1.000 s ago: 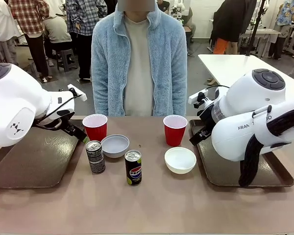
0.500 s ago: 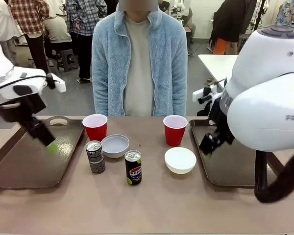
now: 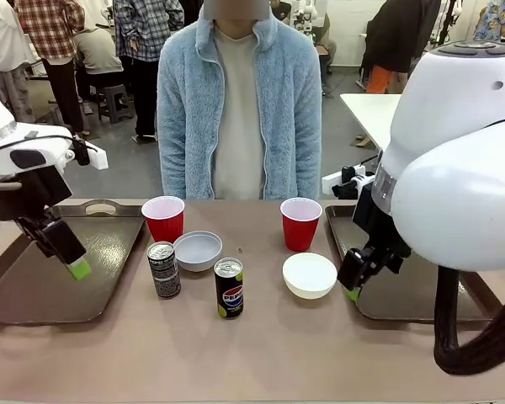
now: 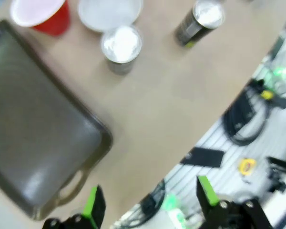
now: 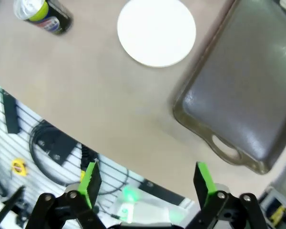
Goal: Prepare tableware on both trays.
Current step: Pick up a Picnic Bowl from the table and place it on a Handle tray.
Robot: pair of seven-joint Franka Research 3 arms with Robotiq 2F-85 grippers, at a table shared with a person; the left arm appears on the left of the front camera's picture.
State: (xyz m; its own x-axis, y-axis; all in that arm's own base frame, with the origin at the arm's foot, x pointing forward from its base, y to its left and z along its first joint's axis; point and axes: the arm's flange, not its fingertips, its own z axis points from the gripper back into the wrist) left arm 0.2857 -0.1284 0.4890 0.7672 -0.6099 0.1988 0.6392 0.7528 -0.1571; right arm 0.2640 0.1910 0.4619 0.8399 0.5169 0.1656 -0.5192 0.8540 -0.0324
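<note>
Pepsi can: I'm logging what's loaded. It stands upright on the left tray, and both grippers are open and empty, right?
Not on the left tray: the front view shows the Pepsi can standing upright on the table, between that tray and the right tray. The left gripper and right gripper are open and empty.

Two bare brown trays (image 3: 34, 290) (image 3: 408, 295) lie at the bench's side edges; between them stand red cups (image 3: 163, 219) (image 3: 300, 224), white bowls (image 3: 198, 250) (image 3: 310, 275), Pepsi can (image 3: 228, 289), grey can (image 3: 163, 270).

You had two glossy metal trays (image 3: 109, 261) on a matt, smooth table (image 3: 261, 353); the cans (image 3: 228, 290) showed shiny metal tops, the cups (image 3: 163, 223) smooth red plastic.
</note>
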